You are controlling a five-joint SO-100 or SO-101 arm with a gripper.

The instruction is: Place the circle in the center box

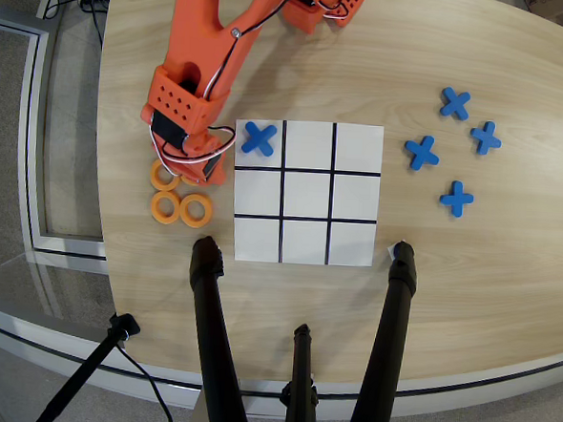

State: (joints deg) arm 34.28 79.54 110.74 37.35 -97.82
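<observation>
Rings [180,208] of orange lie clustered on the bench [449,279] directly under and just below the hand [190,172] in the overhead view. Arm housing hides the fingers, so whether the hand grips a ring cannot be told. To its right, the center box [306,194] sits empty; a blue X [258,138] fills the near top corner cell.

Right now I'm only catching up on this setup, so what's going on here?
An orange arm reaches down over a cluster of orange rings lying on the table left of the tic-tac-toe grid in the overhead view. Its gripper is hidden under the wrist, so whether it holds a ring cannot be told. The center box is empty. One blue X sits in the grid's top-left cell; four more lie to the right.
</observation>
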